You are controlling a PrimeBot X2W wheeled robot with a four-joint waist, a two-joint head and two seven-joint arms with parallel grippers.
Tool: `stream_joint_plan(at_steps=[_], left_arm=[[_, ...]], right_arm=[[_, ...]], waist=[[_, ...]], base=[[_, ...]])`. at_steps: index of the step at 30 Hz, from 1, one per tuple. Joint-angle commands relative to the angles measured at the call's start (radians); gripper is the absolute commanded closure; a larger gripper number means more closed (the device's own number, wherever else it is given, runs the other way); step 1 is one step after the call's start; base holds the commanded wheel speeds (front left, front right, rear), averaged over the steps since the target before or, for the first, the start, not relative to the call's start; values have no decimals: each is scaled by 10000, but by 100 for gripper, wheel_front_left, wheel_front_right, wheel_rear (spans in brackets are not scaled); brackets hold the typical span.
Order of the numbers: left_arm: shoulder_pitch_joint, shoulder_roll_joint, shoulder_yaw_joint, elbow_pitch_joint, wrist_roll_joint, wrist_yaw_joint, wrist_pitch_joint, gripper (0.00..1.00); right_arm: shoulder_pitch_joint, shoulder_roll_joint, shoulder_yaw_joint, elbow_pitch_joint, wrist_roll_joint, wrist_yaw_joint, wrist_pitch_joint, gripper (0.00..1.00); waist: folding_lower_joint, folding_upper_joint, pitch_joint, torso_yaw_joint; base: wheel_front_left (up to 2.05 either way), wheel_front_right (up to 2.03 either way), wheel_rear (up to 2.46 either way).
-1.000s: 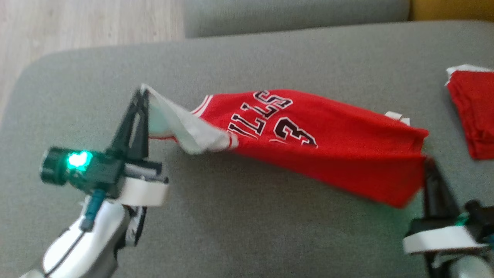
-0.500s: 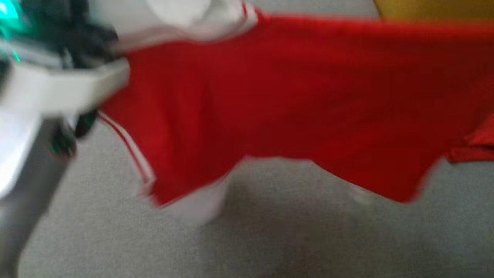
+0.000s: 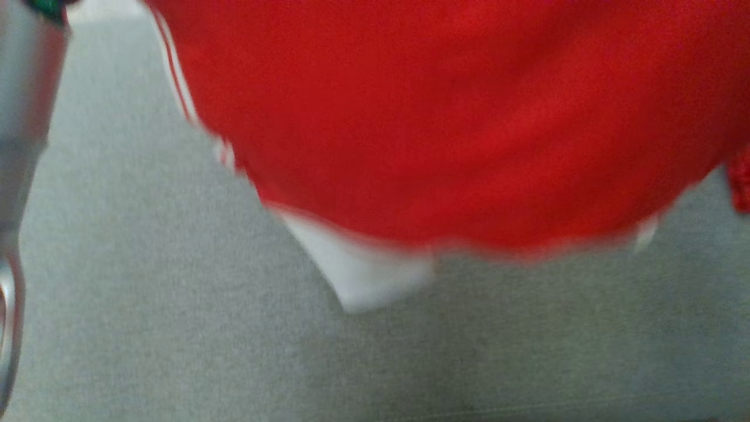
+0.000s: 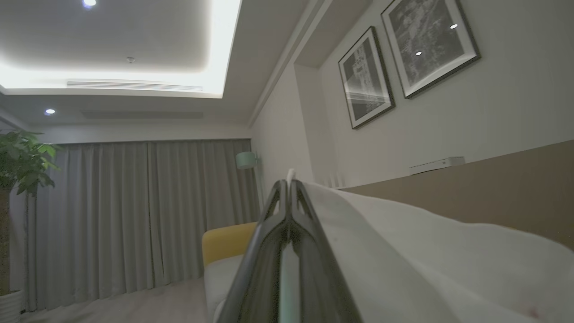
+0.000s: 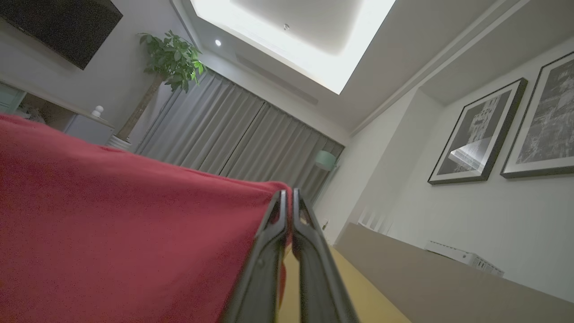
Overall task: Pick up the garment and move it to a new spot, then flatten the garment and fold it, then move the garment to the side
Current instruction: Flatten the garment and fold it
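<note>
Jersey [image 3: 445, 117], stretched low over the grey sofa cushion [image 3: 146, 328] a second ago, now hangs lifted high above it, left gripper [image 4: 289, 183] pressed together on its white edge, right gripper [image 5: 288, 193] on its red corner.

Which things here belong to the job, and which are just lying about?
Job: jersey; left fingers and right fingers, both shut on it; grey surface.
Lying about: plant, framed pictures, curtains, lamp, TV.
</note>
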Motion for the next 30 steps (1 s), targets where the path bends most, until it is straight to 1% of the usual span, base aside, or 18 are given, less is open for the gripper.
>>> stream_joint_plan(at_steps=[1,3,4,5,6,9,10,12,16,20,25,30], left_arm=[[-1292,71,322,532,151,-157,-291,100],[-2060,-214,409,1214,272,-258,-616,100],[-2689,-456,511,1619,397,-362,-831,100],[-2911,-540,567,1736,446,-440,-894,100],[-2911,-540,567,1736,446,-440,-894,100],[-3149,-628,690,1755,590,-740,-978,100],[-3093,-593,732,1635,662,-826,-986,100],[-2750,-326,673,1272,1021,-947,-992,100],[-1221,259,510,402,1377,-1107,-995,100],[767,880,520,-583,1489,-1092,-996,100],[3723,1619,172,-1702,1442,-1091,-997,100],[6744,2328,45,-2728,693,-766,-795,100]], right_arm=[[-815,-4,147,337,43,-7,-39,100],[-1574,78,121,517,-48,-7,-47,100],[-2140,106,-82,356,-186,-7,-50,100],[-2357,81,-172,237,-238,-7,-51,100],[-2357,81,-172,237,-238,-7,-51,100],[-2564,-107,-192,-165,-406,-7,-52,100],[-2521,-186,-121,-285,-391,-7,-52,100],[-2300,-405,171,-480,-346,-7,-53,100],[-1486,-885,662,-635,-178,-7,-53,100],[-243,-1167,689,-464,160,-7,-54,100],[2109,-1269,275,-487,667,-7,-54,100],[5033,-1058,-260,-1148,840,-7,-54,100]], waist=[[-3,0,1274,381],[-3,0,1627,497],[-3,0,1898,607],[-3,0,2018,651],[-3,0,2018,651],[-3,0,2296,784],[-3,0,2380,827],[-3,0,2552,885],[-3,0,2738,1041],[-3,0,2741,1187],[-3,0,2388,1288],[-3,0,1808,1194]], base=[[0,0,0],[0,0,0],[0,0,0],[0,0,0],[0,0,0],[0,0,0],[0,0,0],[0,0,0],[0,0,0],[0,0,0],[0,0,0],[0,0,0]])
